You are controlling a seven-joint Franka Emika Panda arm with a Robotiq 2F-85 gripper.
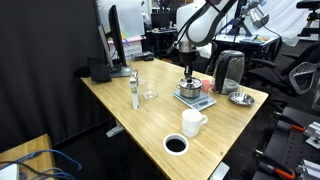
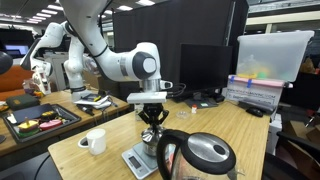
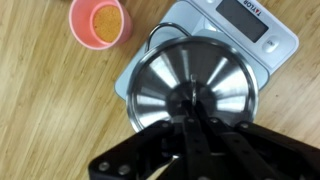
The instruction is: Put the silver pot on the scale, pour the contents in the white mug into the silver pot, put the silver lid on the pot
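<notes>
The scale (image 3: 266, 24) lies on the wooden table, also seen in both exterior views (image 1: 203, 102) (image 2: 138, 160). The silver pot (image 1: 189, 92) (image 2: 151, 143) stands on it. In the wrist view the round shiny silver lid (image 3: 160, 85) covers the pot, so the pot's inside is hidden. My gripper (image 3: 190, 112) points straight down over the lid's centre, fingers close together at the knob (image 1: 187, 77) (image 2: 150, 126). The white mug (image 1: 193, 122) (image 2: 96, 141) stands upright on the table, apart from the scale, toward the table's front edge.
A steel-and-black kettle (image 1: 230, 70) (image 2: 200, 155) stands close by the scale. A flat silver dish (image 1: 241, 98) lies beside it. A white-rimmed round hole in the tabletop is near the mug. A small pink cup with orange contents (image 3: 100, 22) stands by the scale. A bottle (image 1: 135, 90) and a glass (image 1: 149, 93) stand further off.
</notes>
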